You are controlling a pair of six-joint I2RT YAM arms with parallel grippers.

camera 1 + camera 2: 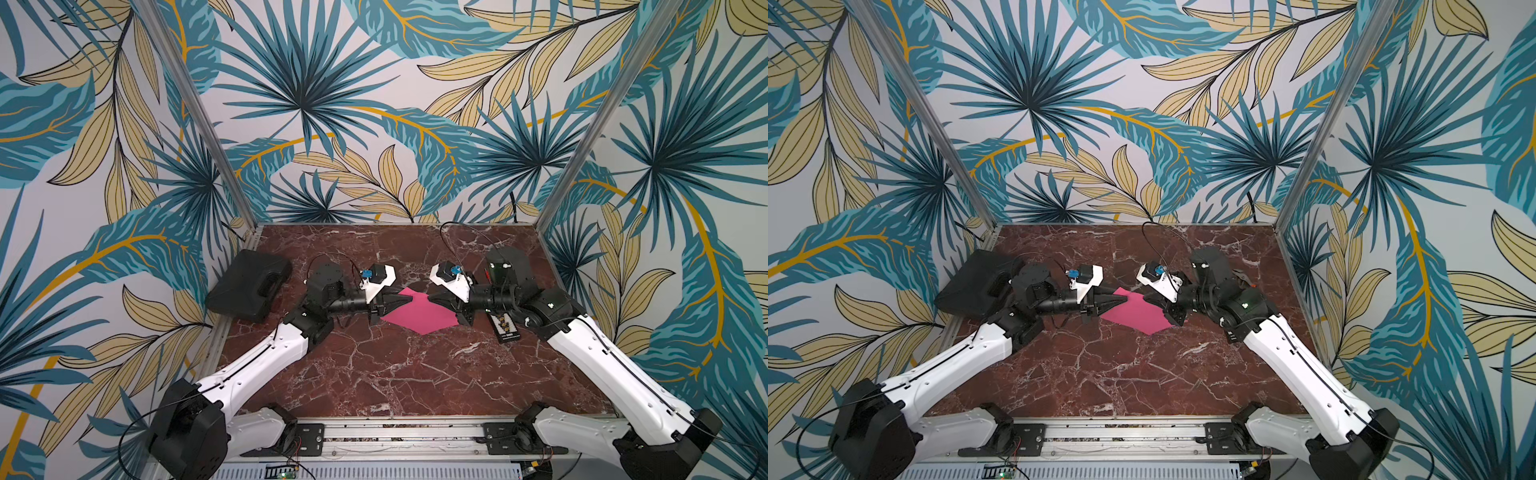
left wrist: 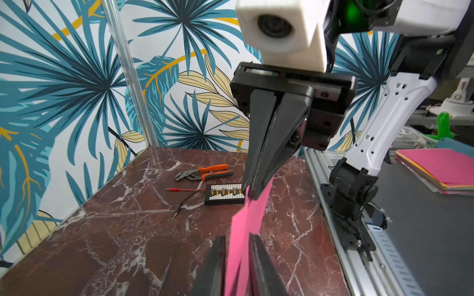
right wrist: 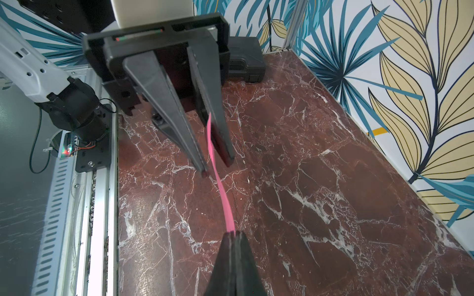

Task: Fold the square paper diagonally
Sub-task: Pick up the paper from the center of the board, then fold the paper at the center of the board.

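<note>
marble table (image 1: 374, 374), leaf-print walls (image 1: 332, 104), pink paper (image 1: 419, 313)

The place is a robotics lab with a test cell built in it. A left arm (image 1: 266, 357) and a right arm (image 1: 602, 361), both white and black, stand on a metal rail (image 1: 399, 436) at the front edge of a desk (image 1: 374, 374) with a red marble pattern. Aluminium posts (image 1: 199, 112) hold flat walls (image 1: 332, 83) printed with big leaves. A loose cable (image 3: 36, 143) and a small circuit board (image 3: 68, 152) show beside the rail. Pliers (image 2: 202, 172), test leads (image 2: 184, 190), a tray of small parts (image 2: 224, 194) and a black tool case (image 1: 249, 286) lie on the desk. Outside the cell, a stack of coloured paper (image 2: 441, 169) lies on a second, grey desk (image 2: 410, 230).
</note>
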